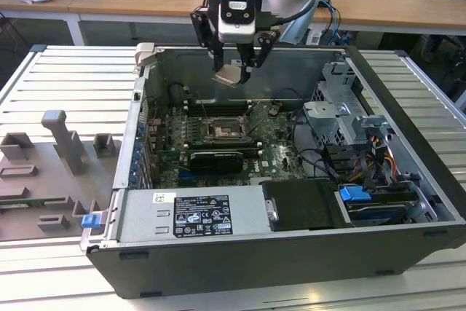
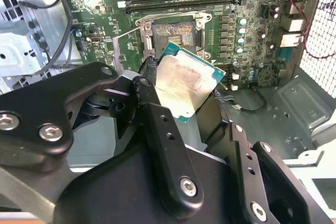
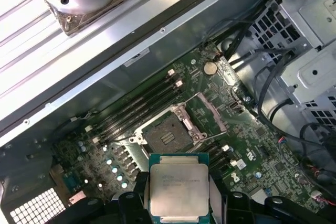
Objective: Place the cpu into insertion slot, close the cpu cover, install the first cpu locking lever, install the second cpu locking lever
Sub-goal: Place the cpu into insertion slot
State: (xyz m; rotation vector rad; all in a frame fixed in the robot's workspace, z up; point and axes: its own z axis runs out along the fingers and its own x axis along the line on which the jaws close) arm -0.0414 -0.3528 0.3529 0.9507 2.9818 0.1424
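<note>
My gripper (image 1: 234, 69) hangs above the open computer case, shut on the cpu (image 1: 227, 76). Both wrist views show the cpu (image 2: 186, 80) (image 3: 178, 190) as a pale metal square on a green edge, pinched between the two black fingers (image 2: 152, 108). The insertion slot (image 1: 221, 128) lies below on the motherboard, a bare black square with a silvery border (image 2: 176, 34) (image 3: 167, 136). The cpu cover (image 3: 211, 113) stands swung open at one side of the slot (image 2: 125, 46). The cpu is well above the slot, not touching it.
Long black memory slots (image 1: 218, 109) run beside the socket. A drive cage with cables (image 1: 349, 125) fills the exterior view's right side of the case, and a power supply (image 1: 196, 215) the near side. The case wall (image 1: 145, 107) rises around the board. Grey fixtures (image 1: 62, 143) stand outside it.
</note>
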